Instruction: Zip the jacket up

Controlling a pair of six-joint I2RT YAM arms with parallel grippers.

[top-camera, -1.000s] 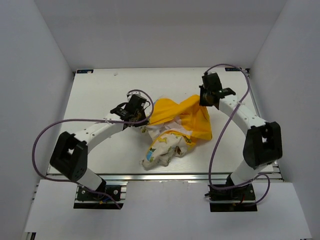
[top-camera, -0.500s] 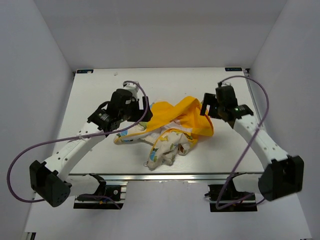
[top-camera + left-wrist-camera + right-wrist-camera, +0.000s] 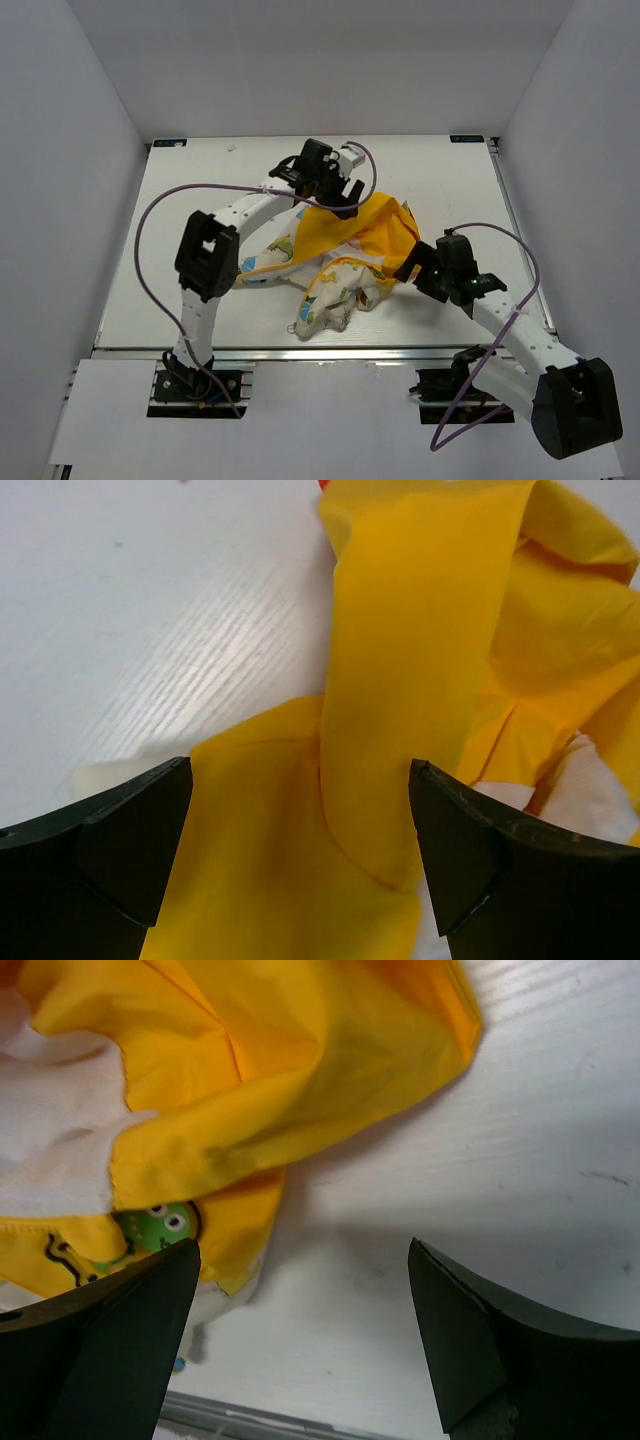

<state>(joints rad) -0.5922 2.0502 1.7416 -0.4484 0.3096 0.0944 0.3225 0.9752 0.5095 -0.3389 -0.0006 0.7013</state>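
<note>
The jacket (image 3: pixel 345 255) lies crumpled mid-table, yellow-orange lining up at the far side and cream printed fabric toward the near side. My left gripper (image 3: pixel 338 200) hovers over the jacket's far edge; in the left wrist view it (image 3: pixel 300 850) stands open above folds of yellow lining (image 3: pixel 420 650), gripping nothing. My right gripper (image 3: pixel 415 270) sits at the jacket's near-right edge. The right wrist view shows it (image 3: pixel 300 1330) open over bare table, with the yellow hem and a green cartoon print (image 3: pixel 160 1222) just left of its left finger (image 3: pixel 120 1330). No zipper shows.
The white table (image 3: pixel 200 200) is boxed in by white walls on three sides. Its metal front rail (image 3: pixel 250 1425) lies close below the right gripper. Purple cables loop off both arms.
Both grippers have opened. The left arm swung from the jacket's left side to its far edge. The right arm came from the far right to the near-right edge. The jacket spread slightly leftward.
</note>
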